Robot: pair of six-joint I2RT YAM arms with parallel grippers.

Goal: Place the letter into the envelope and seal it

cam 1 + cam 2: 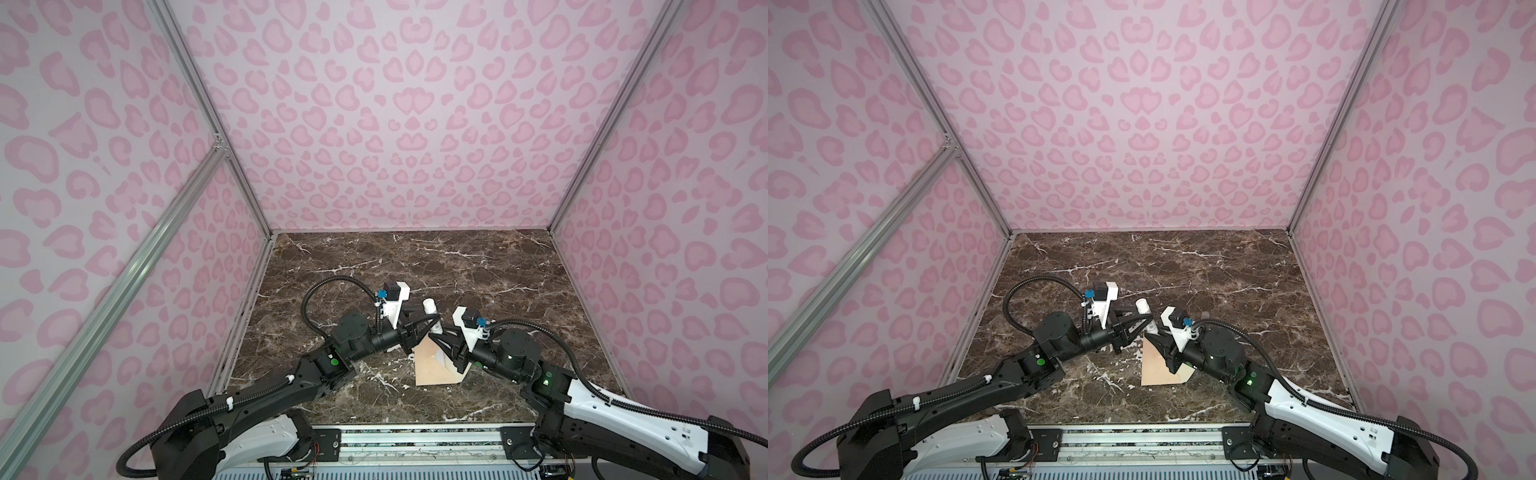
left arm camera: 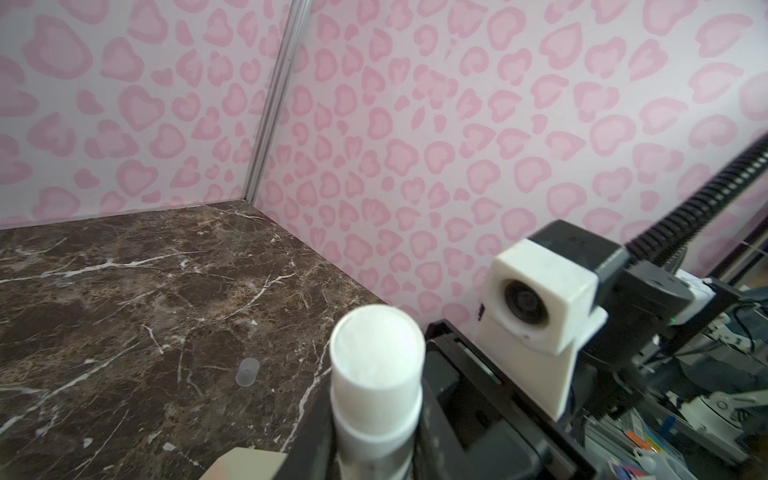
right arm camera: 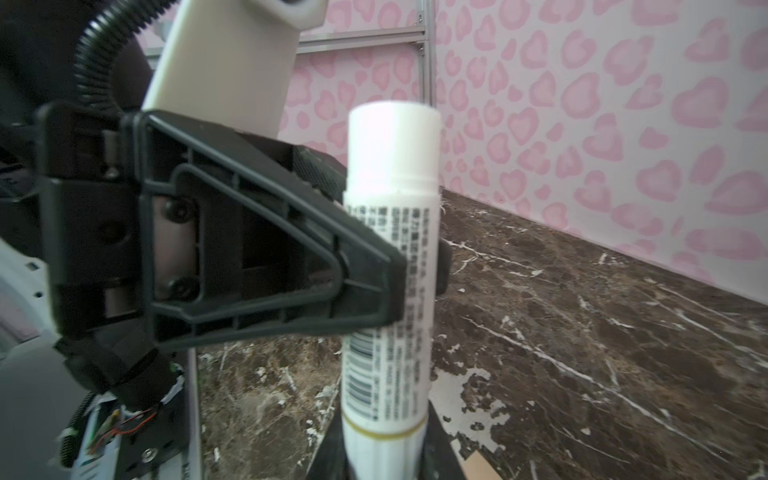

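Marble tabletop (image 1: 457,270) lies open behind my two wrists, bare to the back wall and both side walls. All the crowding is near the front middle. The envelope (image 1: 430,370) lies flat there, partly hidden by my right gripper (image 1: 436,337), its near edge well clear of the front rail. My arms reach inward, elbows out, and meet tip to tip above it. Both pinch one white glue stick (image 3: 390,158). My right jaws clamp its base, and my left gripper (image 3: 419,274) nips its printed middle from the side. Only the right wrist view shows the barcode. Only the left wrist view shows a small clear cap (image 2: 247,372) lying on the marble, apart from the stick.
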